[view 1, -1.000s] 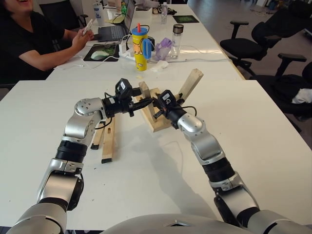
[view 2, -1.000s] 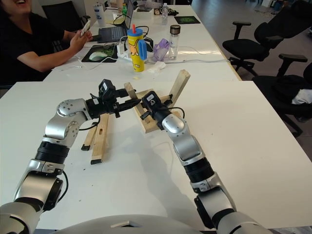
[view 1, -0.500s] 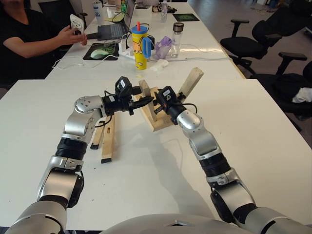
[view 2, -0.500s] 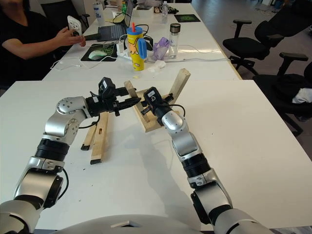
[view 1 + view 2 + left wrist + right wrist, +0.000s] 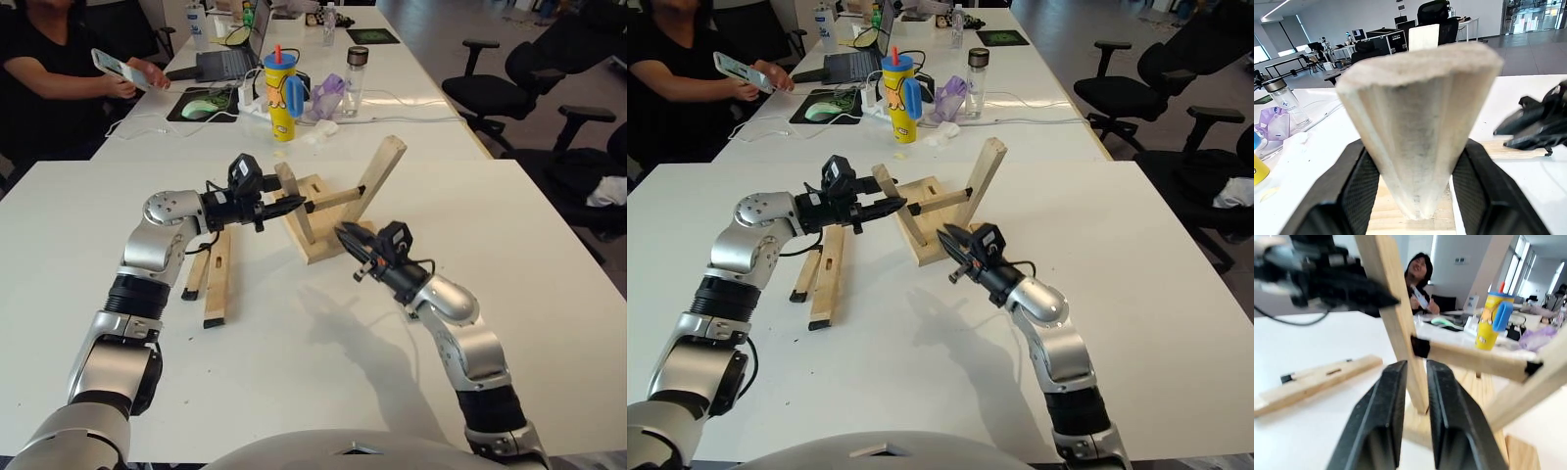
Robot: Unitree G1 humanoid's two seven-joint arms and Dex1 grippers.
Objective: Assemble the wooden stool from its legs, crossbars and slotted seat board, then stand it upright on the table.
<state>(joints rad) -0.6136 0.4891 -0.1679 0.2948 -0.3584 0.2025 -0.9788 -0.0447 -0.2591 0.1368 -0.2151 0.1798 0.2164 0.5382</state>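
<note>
While my right claw [image 5: 345, 233] hangs nearest, narrow and empty, just short of the seat board [image 5: 319, 253], I'd call this roughly half done. Two loose legs [image 5: 217, 282] lie flat on the desk [image 5: 294, 372], left side. Further back, my left claw [image 5: 282, 205] clamps one leg [image 5: 303, 225] seated in the board, with a crossbar [image 5: 328, 203] tying it to a second leg [image 5: 382, 168]. Left to do: remaining legs, bars, uprighting.

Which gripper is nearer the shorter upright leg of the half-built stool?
Left. The left gripper is clamped on the leg; the right gripper hangs apart from it, toward the robot's right.
</note>
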